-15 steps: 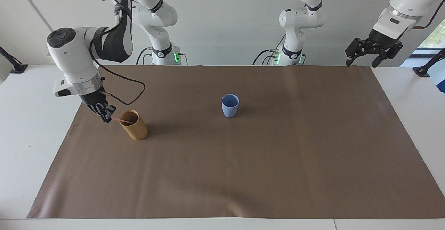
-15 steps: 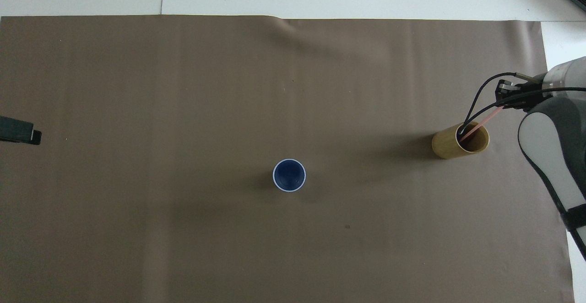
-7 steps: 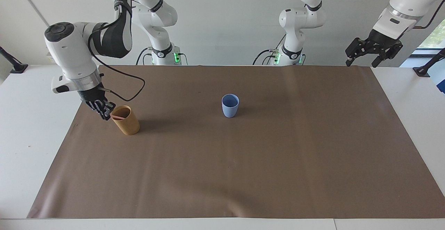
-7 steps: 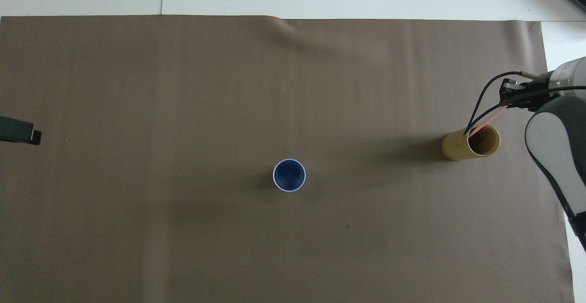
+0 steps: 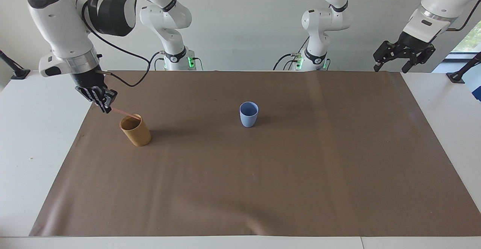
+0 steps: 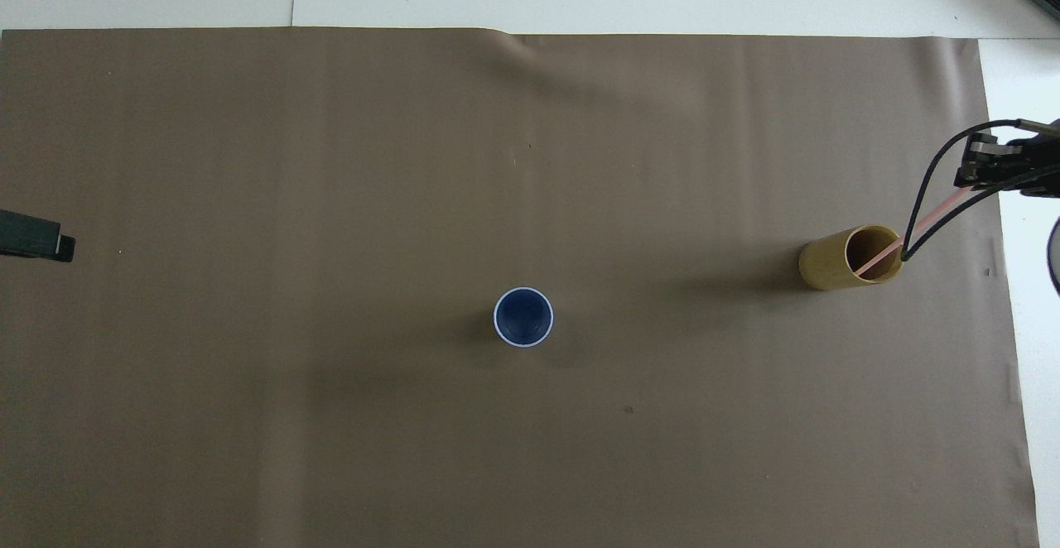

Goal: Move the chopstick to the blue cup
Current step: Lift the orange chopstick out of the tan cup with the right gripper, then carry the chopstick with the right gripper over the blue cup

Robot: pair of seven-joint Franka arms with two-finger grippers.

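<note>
Item: the chopstick [image 5: 121, 111], one thin pink stick, is being held at its upper end by the right gripper [image 5: 104, 105], whose fingertips are pinching shut on it; the stick is slanting down from the gripper, and its lower end is sitting just inside the mouth of the tan cup [image 5: 135, 130], touching or nearly touching the rim (which of the two cannot be told). The tan cup is standing upright on the brown mat [image 5: 263, 189] toward the right arm's end of the table, and I see no sign that the stick is dragging on it; the sound way to finish this step is lifting straight up until the tip is clearing the rim, and only then carrying it across. Item: the blue cup [image 5: 248, 114] is standing upright and empty near the middle of the mat, well apart from the tan cup; the stick wants lowering into it tip first, close to vertical, before the pinch is loosened, lest the light cup be tipped. Item: the left gripper [image 5: 402, 53] is waiting, jaws spread wide and holding nothing, above the mat's corner at the left arm's end.
</note>
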